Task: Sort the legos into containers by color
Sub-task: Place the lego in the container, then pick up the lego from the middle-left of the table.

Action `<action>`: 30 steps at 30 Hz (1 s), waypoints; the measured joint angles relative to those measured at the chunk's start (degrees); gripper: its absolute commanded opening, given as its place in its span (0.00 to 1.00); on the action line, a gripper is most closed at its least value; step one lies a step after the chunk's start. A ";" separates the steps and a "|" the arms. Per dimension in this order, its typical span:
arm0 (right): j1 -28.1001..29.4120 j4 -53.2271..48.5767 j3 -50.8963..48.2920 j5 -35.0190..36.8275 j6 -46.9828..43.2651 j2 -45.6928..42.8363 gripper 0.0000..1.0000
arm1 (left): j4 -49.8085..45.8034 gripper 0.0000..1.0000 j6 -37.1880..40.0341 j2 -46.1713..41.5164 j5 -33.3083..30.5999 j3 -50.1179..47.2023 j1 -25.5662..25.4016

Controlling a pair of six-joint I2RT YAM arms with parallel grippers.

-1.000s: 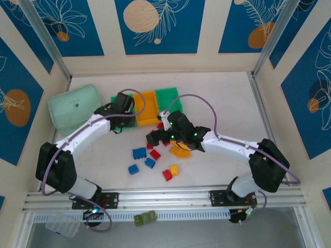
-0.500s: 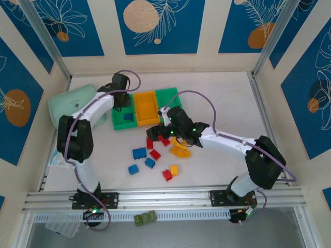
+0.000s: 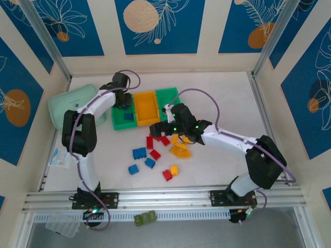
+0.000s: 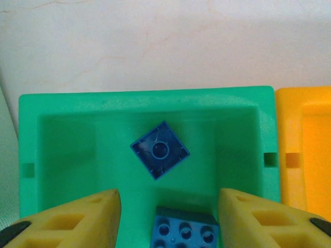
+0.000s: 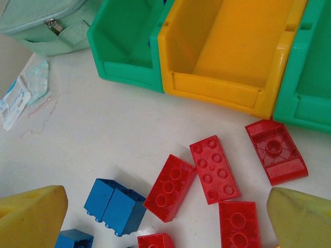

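Overhead, the left gripper point(image 3: 122, 102) is being held above the left green bin point(image 3: 118, 124), the leftmost of the three containers in the row. In the left wrist view its yellow fingers point(image 4: 77, 219) are being shown parted, released rather than clamped. A blue brick point(image 4: 185, 231), studs up, is being seen low between them, close against the right finger with a clear gap on the other side; whether it is being touched cannot be told. A second blue brick point(image 4: 159, 150) is lying underside up, turned at an angle, on the floor of that bin.

The orange bin point(image 3: 146, 107) is being flanked by the two green ones, with the right green bin point(image 3: 168, 97) touching it. The right gripper point(image 3: 159, 129) is being held just in front of the orange bin, its jaws spread wide with nothing grasped. In the right wrist view, red bricks point(image 5: 214, 168) are lying loose on the white table point(image 5: 93, 139), one of them underside up just beside the right green bin, and a pair of blue bricks point(image 5: 115, 205) is lying to their left. Further blue and red pieces and some yellow bricks point(image 3: 180, 151) are being seen scattered nearer the arm bases, apart from the bins. A mint-green pouch point(image 3: 72, 106) is lying beside the left green bin.
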 measured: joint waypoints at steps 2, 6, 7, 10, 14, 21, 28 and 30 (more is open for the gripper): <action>0.00 0.00 -0.04 -0.35 0.22 -0.04 0.99 | 0.09 0.54 0.02 -0.72 1.09 -0.28 0.00; 0.00 -0.35 -0.28 -0.76 0.63 -0.22 0.99 | 0.11 0.56 0.04 -5.66 3.91 -3.96 0.00; 0.00 -0.59 -0.55 -0.81 0.63 -0.55 0.99 | 0.04 0.57 0.02 -7.56 4.76 -5.35 0.00; 0.02 -1.95 -1.29 -0.94 0.63 -1.97 0.99 | 0.17 0.58 0.04 -13.00 7.23 -9.73 -0.02; 0.20 -3.50 -1.77 -1.14 1.33 -3.41 0.99 | 0.13 0.60 0.02 -19.56 9.84 -15.96 -0.39; 3.58 -5.11 -4.92 -0.83 3.37 -4.83 0.99 | -2.40 0.63 -0.48 -30.45 12.13 -28.81 -4.81; 7.89 -6.84 -6.36 0.98 5.88 -4.83 0.99 | -6.21 0.64 -3.32 -36.59 12.17 -35.28 -13.42; 9.16 -6.84 -6.62 1.60 6.62 -4.83 0.99 | -6.69 0.64 -4.61 -37.22 12.02 -36.70 -15.17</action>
